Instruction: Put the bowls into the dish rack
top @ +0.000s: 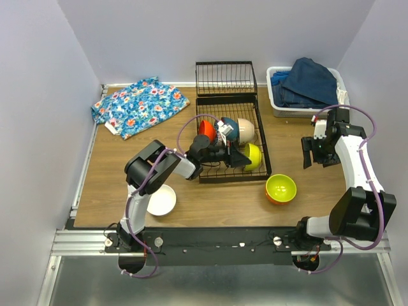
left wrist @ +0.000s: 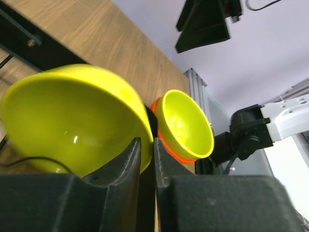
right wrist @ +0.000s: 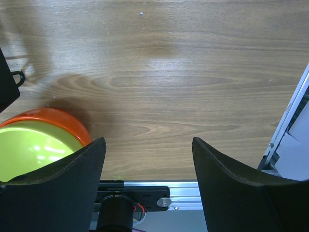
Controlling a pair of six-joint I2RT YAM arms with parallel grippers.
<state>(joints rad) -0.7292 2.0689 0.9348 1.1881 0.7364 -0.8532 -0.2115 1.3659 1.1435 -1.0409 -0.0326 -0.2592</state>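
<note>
The black wire dish rack (top: 263, 150) holds a red-orange bowl (top: 206, 130), a dark blue bowl (top: 231, 127), a beige bowl (top: 245, 129) and a yellow-green bowl (top: 253, 156). My left gripper (top: 244, 159) reaches into the rack. In its wrist view the jaws of the left gripper (left wrist: 147, 145) stand a narrow slit apart around the rim of the yellow-green bowl (left wrist: 72, 121). An orange bowl with a lime-green bowl inside (top: 280, 189) (left wrist: 186, 123) (right wrist: 34, 140) sits on the table right of the rack. A white bowl (top: 162, 199) lies near the left arm's base. My right gripper (top: 319, 153) (right wrist: 149, 159) hangs open and empty over bare table.
A floral cloth (top: 139, 105) lies at the back left. A white bin of blue clothes (top: 306, 89) stands at the back right. The rack's hinged wire panel (top: 225, 78) lies flat behind it. An aluminium rail (right wrist: 193, 193) runs along the near edge.
</note>
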